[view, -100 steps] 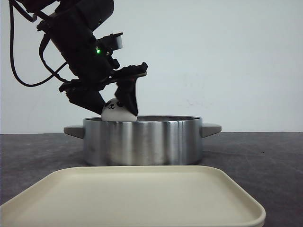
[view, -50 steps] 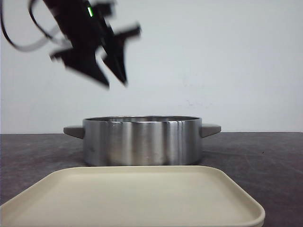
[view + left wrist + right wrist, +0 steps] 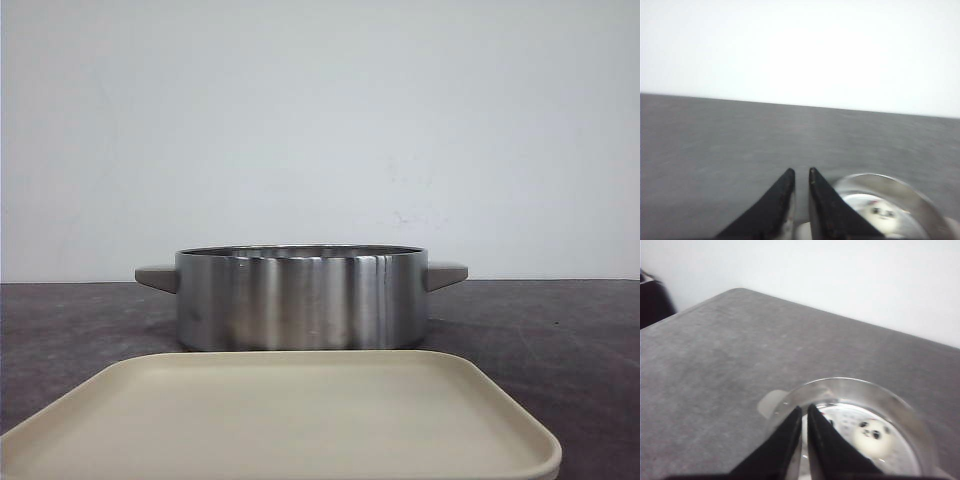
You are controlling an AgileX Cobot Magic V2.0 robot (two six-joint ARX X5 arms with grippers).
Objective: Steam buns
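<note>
A steel pot stands mid-table; its wall hides the inside in the front view. In the right wrist view a white panda-faced bun lies inside the pot, and a second bun shows partly behind the fingers. The left wrist view shows one bun in the pot. My left gripper is shut and empty, high above the table beside the pot. My right gripper is shut and empty high above the table, off to the side of the pot. Neither gripper shows in the front view.
A cream tray with nothing on it lies in front of the pot, nearest the camera. The pot has grey handles on both sides. Dark grey table surrounds it, with a white wall behind.
My left arm let go of the bun into the pot, rose up and to the left, and has left the front view. The bun is no longer visible above the rim.
</note>
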